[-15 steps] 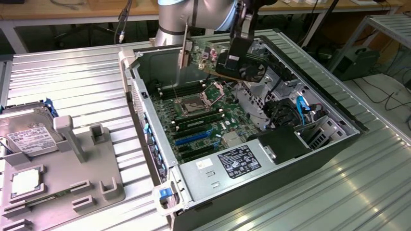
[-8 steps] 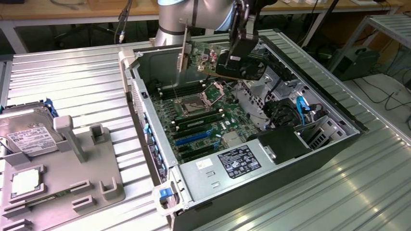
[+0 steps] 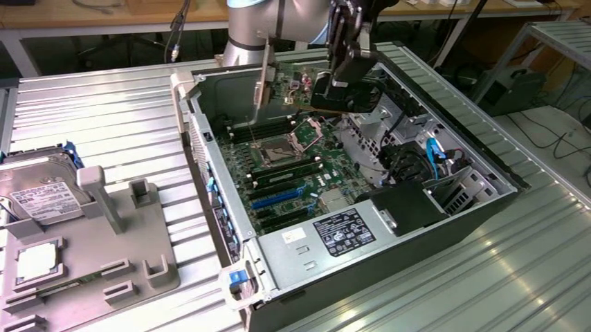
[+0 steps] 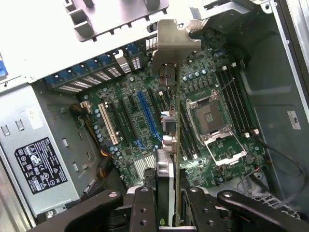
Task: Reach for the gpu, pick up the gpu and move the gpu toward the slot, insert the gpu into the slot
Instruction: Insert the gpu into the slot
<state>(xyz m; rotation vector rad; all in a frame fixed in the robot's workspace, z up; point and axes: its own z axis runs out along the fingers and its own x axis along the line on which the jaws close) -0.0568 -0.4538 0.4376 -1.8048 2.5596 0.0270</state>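
Gripper (image 4: 171, 212) pinches the gpu (image 4: 176, 140) by one end, jaws closed on the card. It holds the card on edge in the air inside the open computer case (image 3: 214, 93), silver bracket (image 4: 175, 41) farthest from the fingers. In the wrist view the card's edge lies beside the blue slot (image 4: 147, 118), apart from it and nearer the processor socket (image 4: 212, 121).

The main risk, as I judge it, is alignment. If the card goes down off the groove, its edge could land on the board or scrape the bare processor socket. The bracket could also catch on the rear wall of the case. With a grip at one end only, the card may pivot between the jaws once it meets resistance and jam in the slot at an angle.
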